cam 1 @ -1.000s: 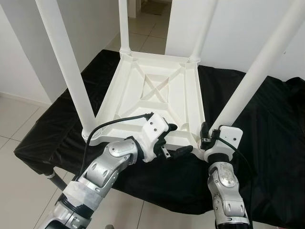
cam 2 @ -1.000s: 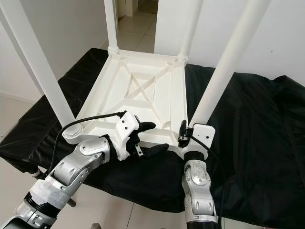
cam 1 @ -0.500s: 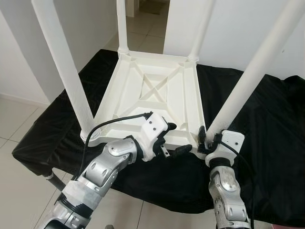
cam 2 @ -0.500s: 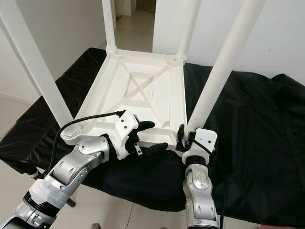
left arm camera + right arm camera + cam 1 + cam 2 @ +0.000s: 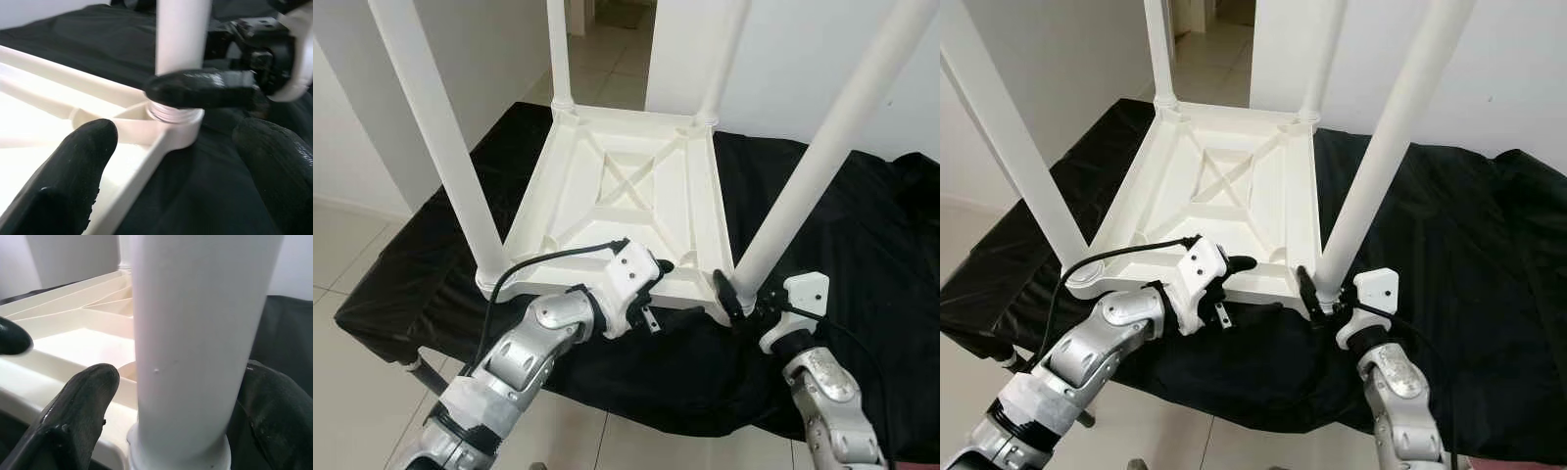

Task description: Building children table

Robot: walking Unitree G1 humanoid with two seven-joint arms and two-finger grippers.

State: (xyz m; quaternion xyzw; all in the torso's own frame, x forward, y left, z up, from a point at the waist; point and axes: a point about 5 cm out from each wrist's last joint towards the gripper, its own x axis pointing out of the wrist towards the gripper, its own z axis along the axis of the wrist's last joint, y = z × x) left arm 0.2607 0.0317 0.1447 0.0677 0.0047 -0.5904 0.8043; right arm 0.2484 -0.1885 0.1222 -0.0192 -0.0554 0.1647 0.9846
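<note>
Upturned white table (image 5: 626,191) on black cloth (image 5: 862,245), four legs pointing up. Near right leg (image 5: 803,186) upright in its corner socket, straddled at the base by the right gripper (image 5: 736,296), fingers spread around it, probably not yet clamped. Left gripper (image 5: 658,294) released, astride the near rim beside it.

A white plastic children's table (image 5: 626,196) is seen upside down at frame centre, its ribbed underside with an X-shaped brace facing up. Four round white legs (image 5: 808,166) are set upright in its corner sockets and run out of the frame's top.
</note>
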